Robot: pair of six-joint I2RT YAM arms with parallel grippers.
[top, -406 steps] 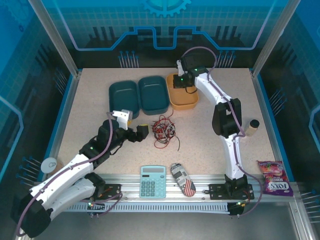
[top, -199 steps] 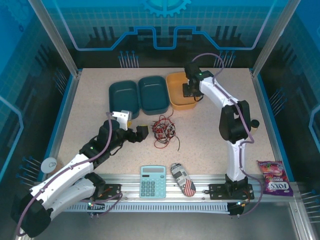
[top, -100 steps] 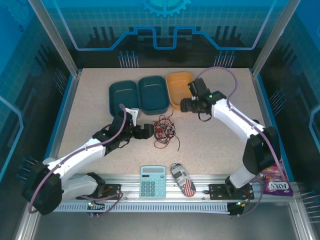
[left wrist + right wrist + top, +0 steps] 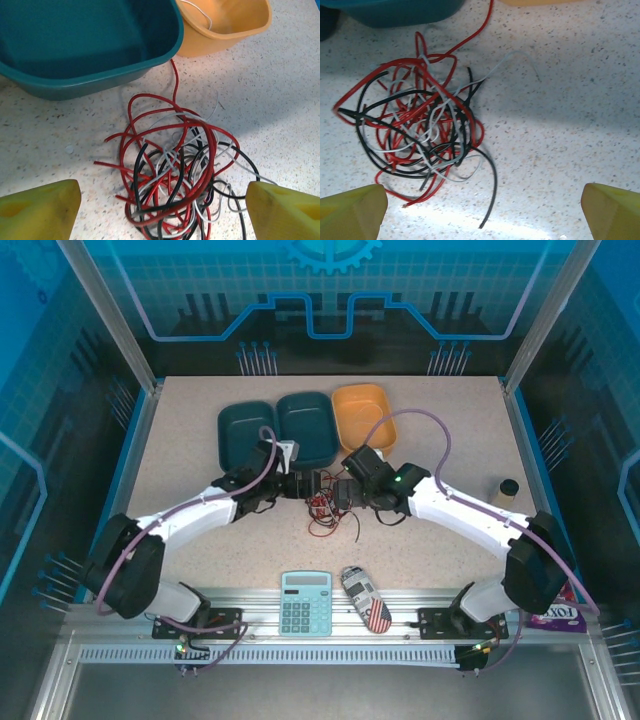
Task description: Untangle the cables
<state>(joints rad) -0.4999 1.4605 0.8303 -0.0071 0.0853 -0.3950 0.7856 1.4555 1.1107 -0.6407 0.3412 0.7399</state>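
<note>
The cables (image 4: 326, 512) lie as one tangle of red, black and pale wires on the speckled table, in front of the bins. My left gripper (image 4: 303, 485) hangs at the tangle's left side, my right gripper (image 4: 347, 491) at its right side. In the left wrist view the cables (image 4: 175, 172) sit between the yellow fingertips (image 4: 42, 207), which stand wide apart and open (image 4: 162, 210). The right wrist view has the cables (image 4: 417, 127) up and left of the open gripper (image 4: 482, 212). A black wire end trails between its fingertips (image 4: 612, 212). Neither gripper holds anything.
Two teal bins (image 4: 246, 430) (image 4: 307, 425) and an orange bin (image 4: 363, 415) stand just behind the tangle. A pale wire lies in the orange bin (image 4: 225, 25). A calculator (image 4: 305, 602) and a patterned case (image 4: 366, 598) rest at the near edge. A small bottle (image 4: 505, 490) stands at right.
My right arm has swung from the orange bin down to the tangle and its jaws have opened. My left arm has reached forward and right to the tangle's left side.
</note>
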